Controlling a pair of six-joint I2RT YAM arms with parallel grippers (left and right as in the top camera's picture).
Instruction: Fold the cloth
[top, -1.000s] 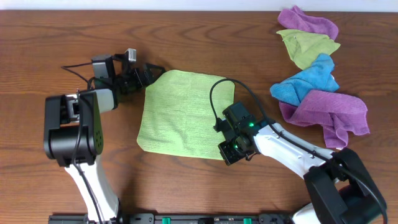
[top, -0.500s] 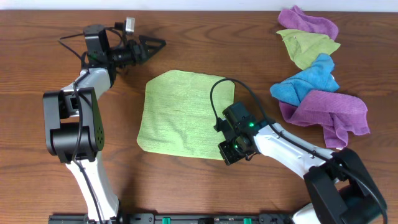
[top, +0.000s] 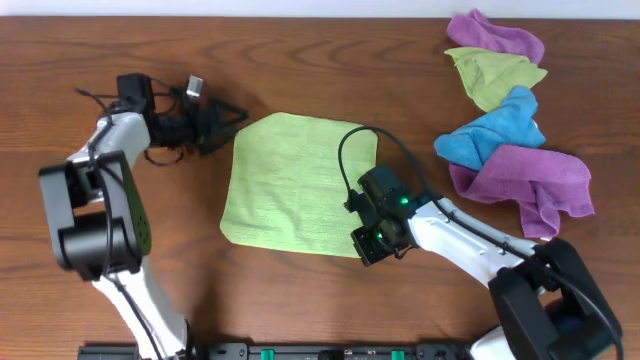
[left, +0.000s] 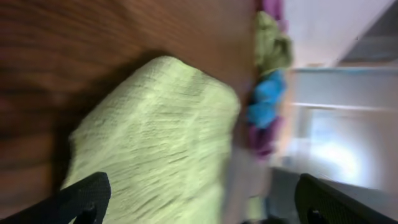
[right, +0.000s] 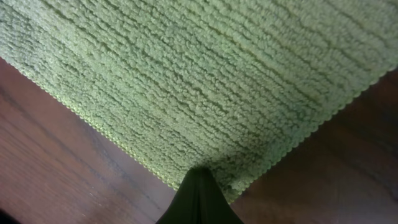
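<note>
A light green cloth (top: 295, 185) lies spread flat on the wooden table. My left gripper (top: 226, 125) is open and empty, just left of the cloth's far left corner and apart from it. The blurred left wrist view shows the cloth (left: 155, 130) stretching away between the wide-spread fingers (left: 205, 202). My right gripper (top: 371, 241) sits at the cloth's near right corner. In the right wrist view its fingers (right: 199, 183) are closed into one dark wedge on the cloth's scalloped corner edge (right: 186, 74).
A pile of loose cloths lies at the far right: a purple one (top: 497, 35), a green one (top: 495, 73), a blue one (top: 495, 135) and a larger purple one (top: 535, 180). The wooden tabletop (top: 330, 60) surrounds the cloth.
My left gripper left the cloth's far left corner, swung up toward the far edge, then came back down to the left of the corner. The right arm and the cloth have not moved.
</note>
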